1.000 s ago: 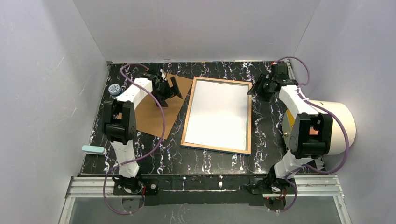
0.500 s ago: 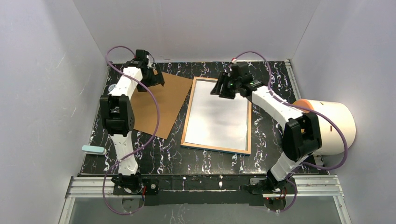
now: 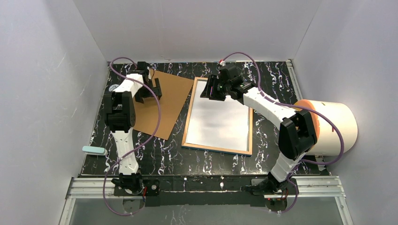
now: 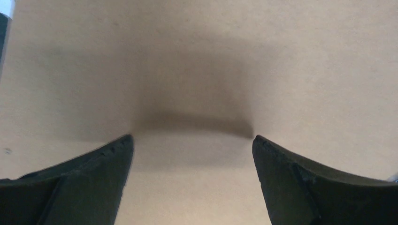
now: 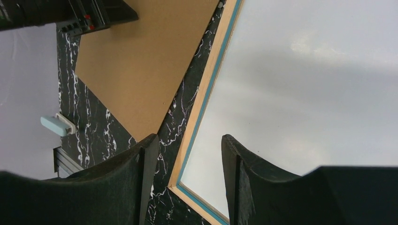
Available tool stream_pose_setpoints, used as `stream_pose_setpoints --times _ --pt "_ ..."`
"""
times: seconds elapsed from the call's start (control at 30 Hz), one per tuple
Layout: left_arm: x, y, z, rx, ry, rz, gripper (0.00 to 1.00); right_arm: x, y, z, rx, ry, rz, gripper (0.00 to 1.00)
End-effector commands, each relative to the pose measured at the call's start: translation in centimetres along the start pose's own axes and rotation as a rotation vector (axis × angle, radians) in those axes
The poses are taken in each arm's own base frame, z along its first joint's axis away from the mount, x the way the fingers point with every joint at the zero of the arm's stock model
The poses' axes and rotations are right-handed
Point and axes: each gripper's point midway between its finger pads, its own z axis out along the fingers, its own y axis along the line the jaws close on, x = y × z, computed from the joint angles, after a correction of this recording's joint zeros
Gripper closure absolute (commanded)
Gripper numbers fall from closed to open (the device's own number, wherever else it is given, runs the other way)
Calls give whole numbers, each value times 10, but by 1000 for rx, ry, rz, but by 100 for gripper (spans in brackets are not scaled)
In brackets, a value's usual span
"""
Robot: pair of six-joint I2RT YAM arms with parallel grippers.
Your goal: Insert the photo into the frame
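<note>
The frame (image 3: 187,118) lies flat mid-table, its light wood edge up and a thin blue rim (image 5: 206,93) inside it. A plain whitish surface fills it; the photo's balloon picture shows nowhere. My right gripper (image 3: 211,93) hovers over the frame's far left corner, open, with only table, frame rim and a bit of the whitish surface between its fingers (image 5: 189,140). My left gripper (image 3: 151,91) is low over the brown backing board (image 3: 164,110), open wide. In the left wrist view the board (image 4: 197,56) fills everything beyond the gripper (image 4: 192,140).
A big white cylinder with an orange end (image 3: 335,123) lies at the right table edge. A small pale blue block (image 3: 94,150) sits at the left edge, and a small round item (image 3: 112,87) at the far left. Grey walls close three sides.
My right arm swung left from beside the frame's far right corner to over its far left corner. My left gripper moved left across the backing board, first back, then down toward it.
</note>
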Motion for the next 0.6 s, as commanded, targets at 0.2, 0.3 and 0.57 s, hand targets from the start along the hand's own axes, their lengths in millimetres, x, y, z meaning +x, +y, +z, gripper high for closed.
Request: stream_pose_setpoints --times 0.2,0.3,0.57 --pt "75 4 -11 13 151 -92 5 -1 24 15 -82 9 25 40" --pt "103 -1 -17 43 214 -165 5 4 35 26 -121 25 39 41" --pt "40 15 -40 -28 81 -79 3 34 82 66 -220 118 111 42"
